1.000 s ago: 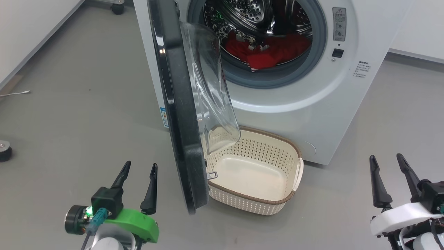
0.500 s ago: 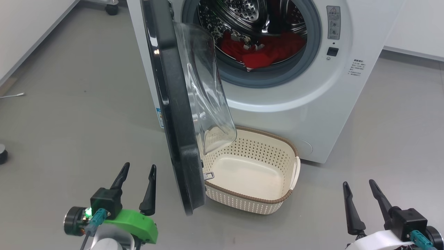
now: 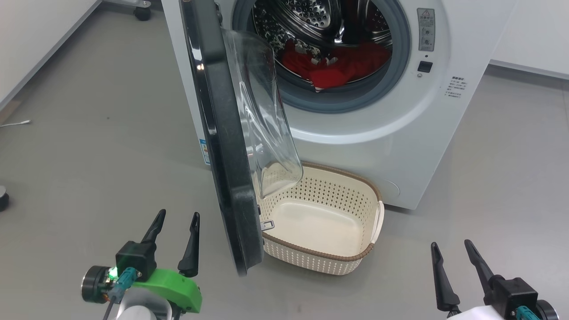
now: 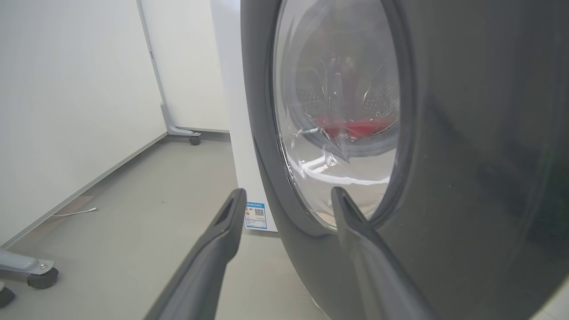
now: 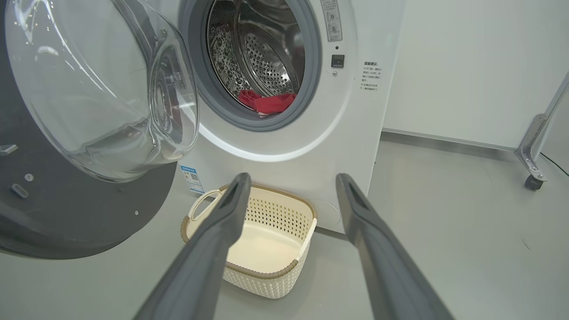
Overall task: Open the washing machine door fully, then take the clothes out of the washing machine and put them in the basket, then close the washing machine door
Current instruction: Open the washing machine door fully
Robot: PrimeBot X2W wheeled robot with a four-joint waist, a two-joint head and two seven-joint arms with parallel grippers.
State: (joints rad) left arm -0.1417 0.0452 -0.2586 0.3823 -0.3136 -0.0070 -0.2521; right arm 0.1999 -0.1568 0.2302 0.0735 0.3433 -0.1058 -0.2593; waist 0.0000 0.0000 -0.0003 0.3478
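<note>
The white washing machine (image 3: 378, 129) stands ahead with its black door (image 3: 222, 146) swung out edge-on toward me, the glass bowl (image 3: 266, 115) facing right. Red clothes (image 3: 338, 66) lie low in the steel drum, also the red clothes (image 5: 266, 102). The cream basket (image 3: 355, 255) sits on the floor below the opening, partly under the door. My left gripper (image 3: 176, 216) is open just left of the door's lower edge, close to the door's outer face (image 4: 466, 178). Low at the right, my right gripper (image 3: 451, 244) is open, pointing toward the basket (image 5: 266, 271).
Grey floor (image 3: 89, 133) spreads to the left and right of the machine. A white wall runs along the left, with a thin white cable (image 3: 15, 122) at its foot. A wheeled frame leg (image 5: 531, 151) stands at the right by the far wall.
My right gripper has dropped lower and shifted left in the head view. The camera moved slightly, shifting the machine left. My left gripper and the door stayed put.
</note>
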